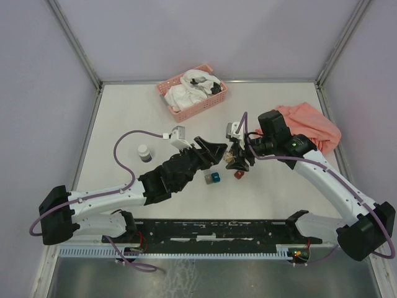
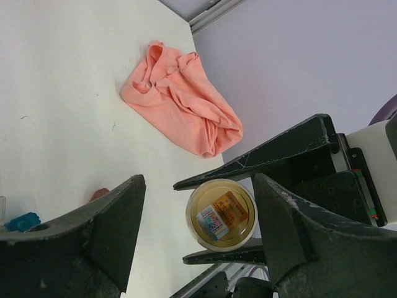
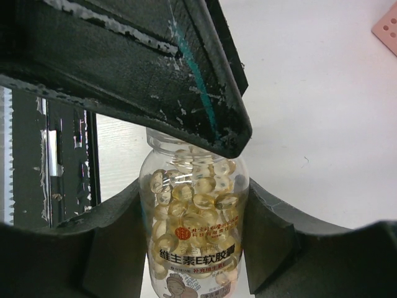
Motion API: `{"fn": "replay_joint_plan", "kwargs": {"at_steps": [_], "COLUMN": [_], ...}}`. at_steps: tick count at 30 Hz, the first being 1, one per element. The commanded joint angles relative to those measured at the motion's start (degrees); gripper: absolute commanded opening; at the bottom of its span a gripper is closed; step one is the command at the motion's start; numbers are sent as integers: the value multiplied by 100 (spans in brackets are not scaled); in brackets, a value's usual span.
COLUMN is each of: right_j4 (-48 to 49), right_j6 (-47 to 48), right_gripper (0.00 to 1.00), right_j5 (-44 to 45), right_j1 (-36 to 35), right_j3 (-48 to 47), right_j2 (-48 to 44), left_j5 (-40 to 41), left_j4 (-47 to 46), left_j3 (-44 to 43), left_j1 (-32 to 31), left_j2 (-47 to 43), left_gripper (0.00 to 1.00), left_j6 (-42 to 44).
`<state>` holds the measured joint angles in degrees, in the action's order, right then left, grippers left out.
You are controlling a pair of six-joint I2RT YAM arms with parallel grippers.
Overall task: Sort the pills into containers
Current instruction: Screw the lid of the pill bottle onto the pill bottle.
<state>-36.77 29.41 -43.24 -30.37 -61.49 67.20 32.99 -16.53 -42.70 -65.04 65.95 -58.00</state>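
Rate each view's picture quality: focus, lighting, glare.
Top external: even, soft light and faint shadows, but the teal cube is too small for detail. Left wrist: the pink cloth is sharp, and the near fingers are dark against the bright table. Right wrist: the pill jar is crisp with a legible label, and the table is bleached nearly white.

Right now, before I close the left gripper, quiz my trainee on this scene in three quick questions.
1. True or false: the pill jar is empty.
2. Which gripper holds the jar? A) left B) right C) neither
3. Fill in: the pink basket holds a ___ cloth.
Key: 1 false, golden capsules fill it. 2 B, the right gripper; the left gripper is open, with a finger on either side of the jar. 3 white.
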Motion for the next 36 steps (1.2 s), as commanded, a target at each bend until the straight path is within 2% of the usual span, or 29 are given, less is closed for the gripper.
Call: {"fn": "replay_joint_plan", "kwargs": {"at_steps": [1,23,30,36], "right_j4": [180,346,408,573], "right_j6": [0,-496,-614,-907], "right_gripper": [2,2,2,2], "right_j5": [-18,-376,-527,-952], "right_j1": [-35,-25,-27,38], "right_j3": [-119,-159,-143,-93], "right_j2": [-100,129,161,175], "left_j5": [170,-226,-349,-886], "left_j4": [-210,-259,-397,-1019], "left_j3": [-219,157,308,601], "left_j1": [-42,-43,-36,54], "left_j2": [18,-213,-334,-435], "left_gripper": [75,55,53,43], "left_j6": [-223,-276,-49,540]}}
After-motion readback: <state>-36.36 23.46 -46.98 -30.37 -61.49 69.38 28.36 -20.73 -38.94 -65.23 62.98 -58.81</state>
